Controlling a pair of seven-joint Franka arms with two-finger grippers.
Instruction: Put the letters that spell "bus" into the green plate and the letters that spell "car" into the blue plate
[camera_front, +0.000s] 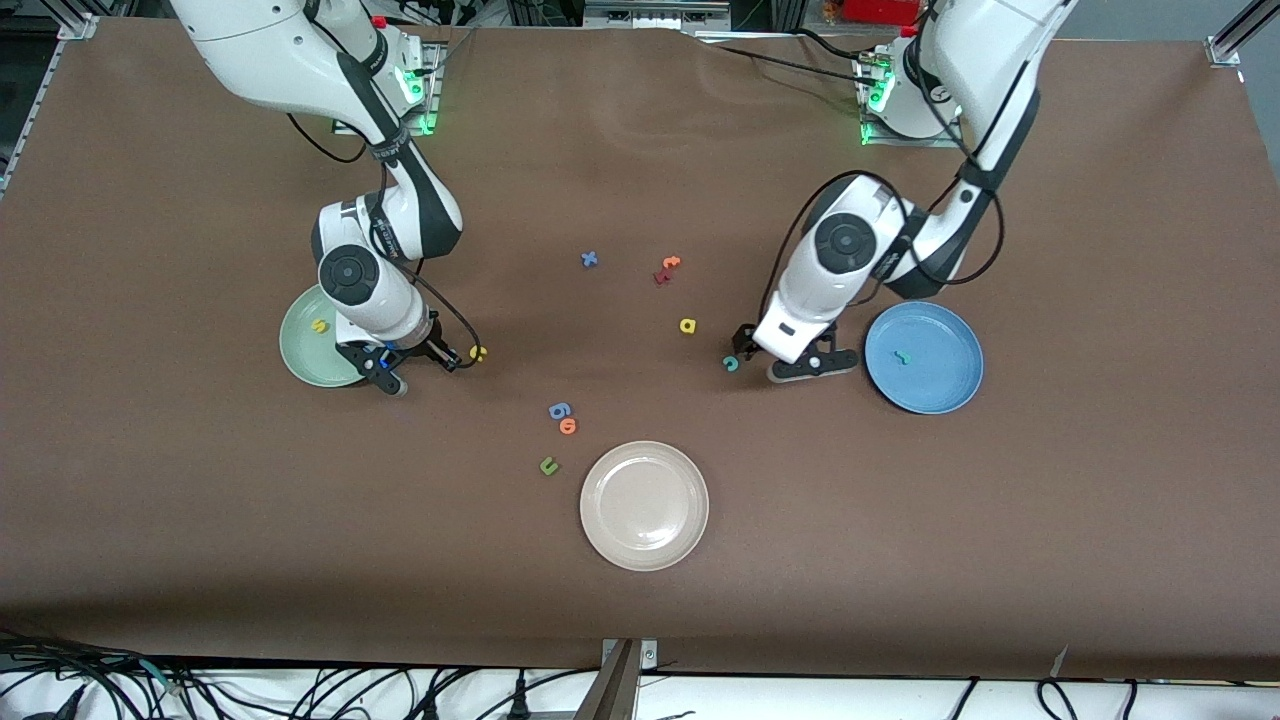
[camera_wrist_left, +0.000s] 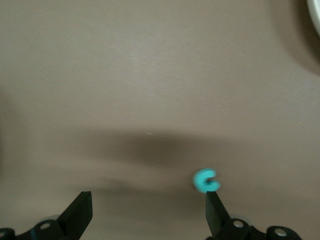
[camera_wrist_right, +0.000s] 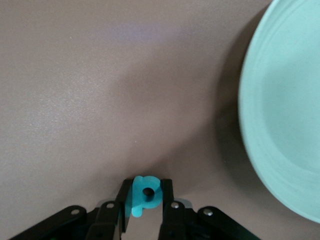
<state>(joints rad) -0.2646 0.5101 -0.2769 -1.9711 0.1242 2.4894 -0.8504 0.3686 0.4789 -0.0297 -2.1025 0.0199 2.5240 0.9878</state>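
My right gripper (camera_front: 392, 376) is shut on the teal "b" (camera_wrist_right: 145, 196), low at the table beside the rim of the green plate (camera_front: 305, 362) (camera_wrist_right: 285, 110). A yellow "s" (camera_front: 319, 325) lies in that plate. The yellow "u" (camera_front: 478, 352) lies on the table close by. My left gripper (camera_front: 786, 364) (camera_wrist_left: 147, 212) stands open and raised next to the blue plate (camera_front: 940, 385), which holds the teal "r" (camera_front: 903, 355). The teal "c" (camera_front: 731, 362) (camera_wrist_left: 205, 180) sits below one fingertip (camera_wrist_left: 214, 207), outside the jaws. The yellow "a" (camera_front: 688, 325) lies a little farther from the front camera than the "c".
A cream-white plate (camera_front: 644, 505) sits nearest the front camera. Near it lie a green "u" (camera_front: 548, 465), an orange letter (camera_front: 568, 426) and a blue "g" (camera_front: 559, 410). Mid-table lie a blue "x" (camera_front: 590, 259), an orange "t" (camera_front: 670, 263) and a dark red letter (camera_front: 660, 277).
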